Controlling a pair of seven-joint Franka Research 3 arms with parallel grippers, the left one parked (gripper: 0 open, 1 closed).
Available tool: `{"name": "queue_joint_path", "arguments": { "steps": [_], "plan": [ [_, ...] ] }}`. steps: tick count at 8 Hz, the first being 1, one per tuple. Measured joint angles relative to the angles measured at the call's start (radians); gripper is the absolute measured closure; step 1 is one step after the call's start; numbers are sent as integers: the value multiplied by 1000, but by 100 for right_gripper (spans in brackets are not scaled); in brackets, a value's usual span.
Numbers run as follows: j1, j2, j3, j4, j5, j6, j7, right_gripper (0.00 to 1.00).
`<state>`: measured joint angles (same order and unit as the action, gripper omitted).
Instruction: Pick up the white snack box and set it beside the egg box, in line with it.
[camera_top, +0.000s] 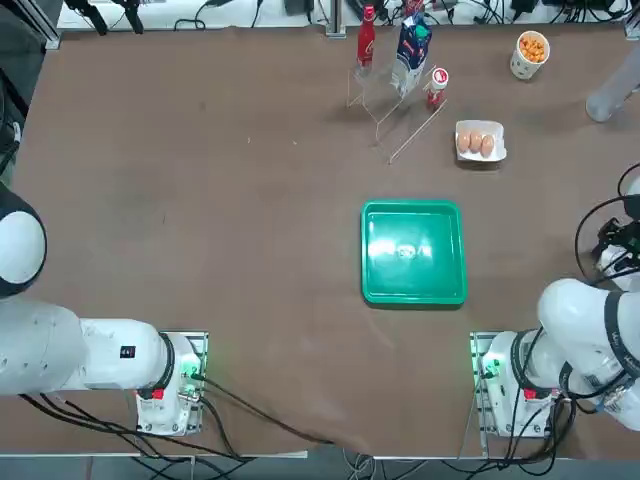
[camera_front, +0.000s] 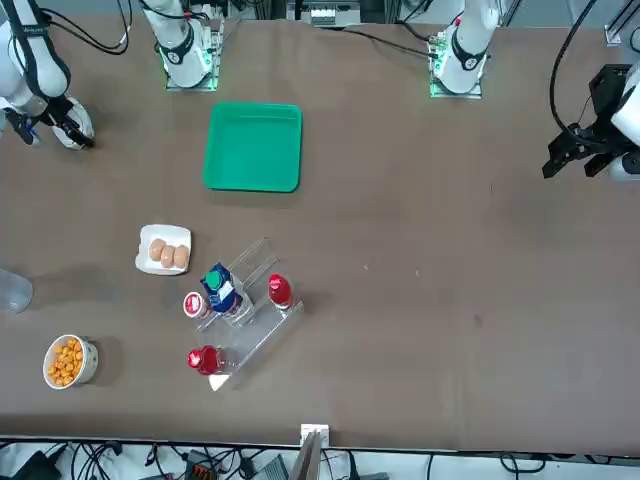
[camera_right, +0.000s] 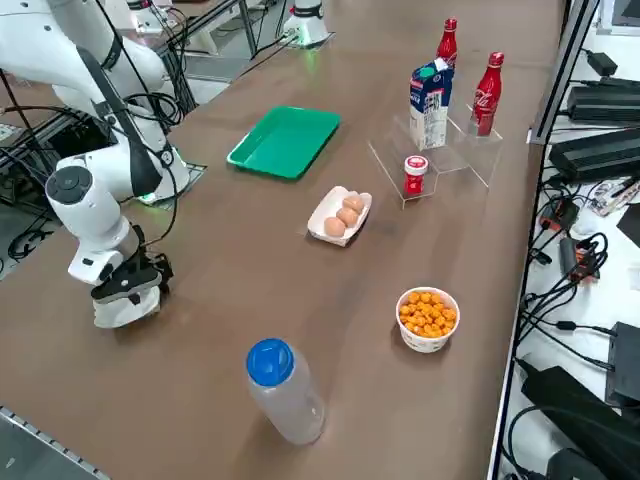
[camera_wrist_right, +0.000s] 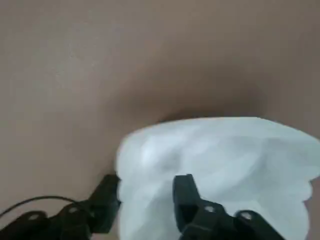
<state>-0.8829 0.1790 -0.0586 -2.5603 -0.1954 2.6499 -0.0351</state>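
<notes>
Bare desk (camera_right: 240, 250) lies open between the end effector (camera_right: 127, 300) and the egg box (camera_right: 339, 216). Beyond it stand the orange-snack cup (camera_right: 427, 319) and clear bottle (camera_right: 283, 389); the green tray (camera_right: 285, 140) sits inward.

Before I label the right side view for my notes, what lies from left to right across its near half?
Right claw down on the white snack box → clear bottle with blue cap → egg box → cup of orange snacks.
</notes>
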Motion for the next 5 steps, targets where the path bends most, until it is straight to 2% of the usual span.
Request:
{"name": "queue_joint_path", "arguments": {
  "steps": [1, 2, 4, 5],
  "plan": [
    [-1, 0, 0, 0, 0, 1, 0, 40],
    [-2, 0, 0, 1, 0, 2, 0, 53],
    [-4, -2, 0, 3, 0, 3, 5, 95],
    [-4, -5, 0, 5, 0, 3, 6, 98]
  ]
}}
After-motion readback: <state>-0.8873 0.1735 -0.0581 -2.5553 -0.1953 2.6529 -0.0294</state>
